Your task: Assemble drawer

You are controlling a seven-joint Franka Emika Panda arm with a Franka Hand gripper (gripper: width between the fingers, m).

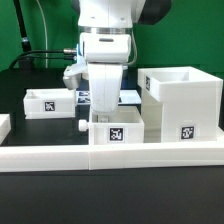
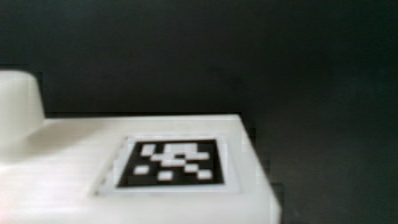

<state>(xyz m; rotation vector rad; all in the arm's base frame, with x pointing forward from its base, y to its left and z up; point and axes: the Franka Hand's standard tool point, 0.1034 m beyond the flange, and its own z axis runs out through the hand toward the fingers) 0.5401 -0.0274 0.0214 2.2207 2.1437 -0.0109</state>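
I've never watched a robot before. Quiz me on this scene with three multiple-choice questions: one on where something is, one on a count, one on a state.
1. Where does the housing stand?
A) the exterior view's left
B) the exterior view's right
C) in the middle, under the arm

2. How many white drawer parts show a square tag?
A) one
B) two
C) three

3. The left tray and the middle tray are:
A) outside the housing, on the table
B) slid into the housing
C) stacked on top of the housing

Answers:
1 B: it fills the exterior view's right side.
2 C: the housing and both trays each show at least one tag.
3 A: both trays lie to the side of the housing, not in it or on it.
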